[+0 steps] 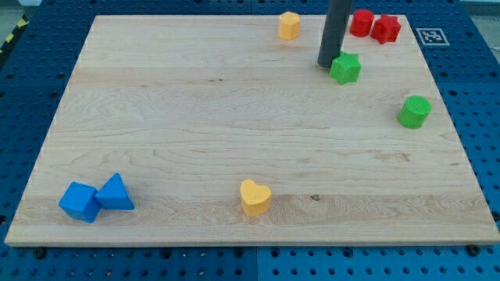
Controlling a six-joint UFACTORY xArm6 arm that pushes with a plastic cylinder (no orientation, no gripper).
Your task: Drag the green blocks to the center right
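Note:
A green star block [345,68] lies near the view's top right. A green cylinder block [414,112] stands lower and further right, near the board's right edge. My dark rod comes down from the view's top; my tip [326,64] rests on the board just left of the green star, touching or almost touching it.
Two red blocks [373,26] sit side by side at the top right, just above the green star. A yellow hexagon-like block [290,25] is at the top middle. A yellow heart [255,197] lies at the bottom middle. Two blue blocks [96,198] sit at the bottom left.

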